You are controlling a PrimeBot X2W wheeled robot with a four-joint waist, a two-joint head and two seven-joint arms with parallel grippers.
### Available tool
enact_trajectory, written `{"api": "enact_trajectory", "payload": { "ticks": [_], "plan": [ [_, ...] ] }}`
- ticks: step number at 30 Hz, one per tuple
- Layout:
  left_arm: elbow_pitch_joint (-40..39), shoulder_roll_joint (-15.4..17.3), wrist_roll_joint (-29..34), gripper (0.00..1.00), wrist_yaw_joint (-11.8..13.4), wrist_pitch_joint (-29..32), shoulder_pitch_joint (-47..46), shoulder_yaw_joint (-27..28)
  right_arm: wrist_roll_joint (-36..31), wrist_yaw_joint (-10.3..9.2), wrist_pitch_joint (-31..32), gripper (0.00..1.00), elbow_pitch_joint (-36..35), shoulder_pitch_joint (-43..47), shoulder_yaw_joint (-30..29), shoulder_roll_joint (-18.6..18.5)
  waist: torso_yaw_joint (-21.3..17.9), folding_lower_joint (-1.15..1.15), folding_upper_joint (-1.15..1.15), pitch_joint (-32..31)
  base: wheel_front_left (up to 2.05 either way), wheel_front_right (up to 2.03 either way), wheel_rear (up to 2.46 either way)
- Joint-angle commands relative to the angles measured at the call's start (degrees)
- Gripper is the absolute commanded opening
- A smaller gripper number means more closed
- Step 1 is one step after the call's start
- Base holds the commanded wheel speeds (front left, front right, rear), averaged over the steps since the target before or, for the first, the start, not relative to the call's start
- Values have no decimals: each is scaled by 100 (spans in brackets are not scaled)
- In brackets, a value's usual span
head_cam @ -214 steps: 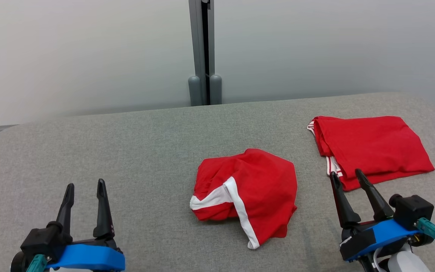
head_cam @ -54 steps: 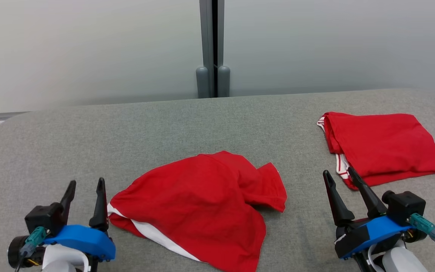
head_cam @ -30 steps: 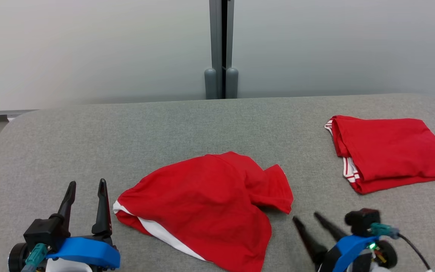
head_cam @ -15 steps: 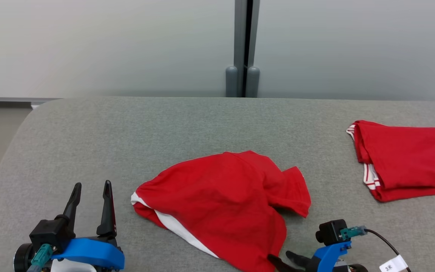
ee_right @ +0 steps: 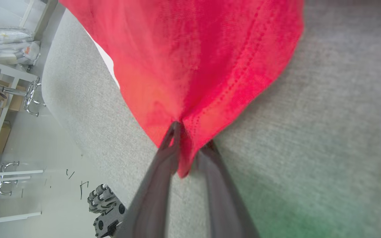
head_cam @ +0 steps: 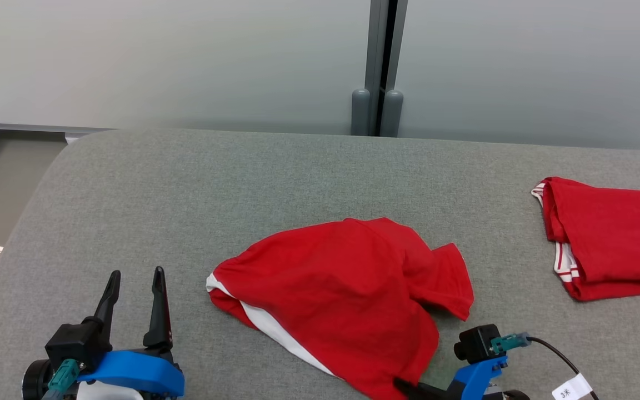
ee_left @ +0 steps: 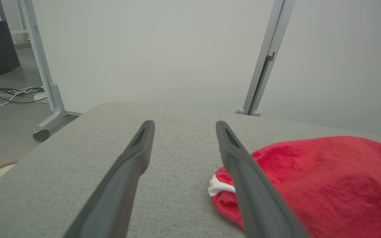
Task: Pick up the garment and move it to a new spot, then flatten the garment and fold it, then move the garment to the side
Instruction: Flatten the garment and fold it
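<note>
Two pincers logged: right pincer (ee_right: 192,135) was clenched on the 5 o'clock hem of the crumpled red cloth garment with white stripe (head_cam: 342,289), which lay mid grey fabric bench (head_cam: 186,194); left pincer (head_cam: 136,271) stood released at 7 o'clock.

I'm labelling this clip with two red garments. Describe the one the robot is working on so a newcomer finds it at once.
On the grey table, look at the middle near the front edge. The garment there lies rumpled, with a white stripe and its hem pinched by the right gripper; the other red garment, far right, is folded.
</note>
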Motion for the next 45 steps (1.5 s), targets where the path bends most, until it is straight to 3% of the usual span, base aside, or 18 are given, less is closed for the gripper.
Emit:
{"api": "enact_trajectory", "payload": {
  "ticks": [1,7,16,24,32,33,34,35,45],
  "plan": [
    [8,1,22,100,-17,-26,-46,23,53,-1,-48,0,-20,-43,31,-32,-12,0,0,-3,0,0,0],
    [27,-5,20,100,-4,-26,-50,14,412,0,-419,0,-472,-125,92,-275,-87,0,0,-30,0,0,0],
    [18,4,-2,100,-9,-26,-51,-5,1276,0,-452,0,-1305,-172,-199,-1137,-205,0,0,51,0,0,0],
    [81,-15,-2,100,-44,-9,-191,-103,1391,0,-62,0,-791,-288,-445,-1905,-206,0,0,239,0,0,0],
    [181,-31,-5,100,-79,-12,-295,-163,1260,0,188,0,-196,-481,-452,-1832,-167,0,0,310,0,0,0],
    [201,-38,-8,100,-74,-12,-300,-167,1261,0,208,10,-149,-487,-441,-1794,-168,0,0,304,0,0,0],
    [221,-45,-11,100,-75,-13,-302,-172,1245,0,214,39,-114,-503,-435,-1760,-172,0,0,291,0,0,0],
    [242,-50,-17,100,-77,-14,-305,-174,1198,0,133,100,-97,-539,-446,-1736,-180,0,0,277,0,0,0],
    [333,-21,-34,100,-103,-20,-212,-151,483,0,-1447,100,-142,-681,-683,-1527,-387,0,0,-30,0,0,0]
  ]
}}
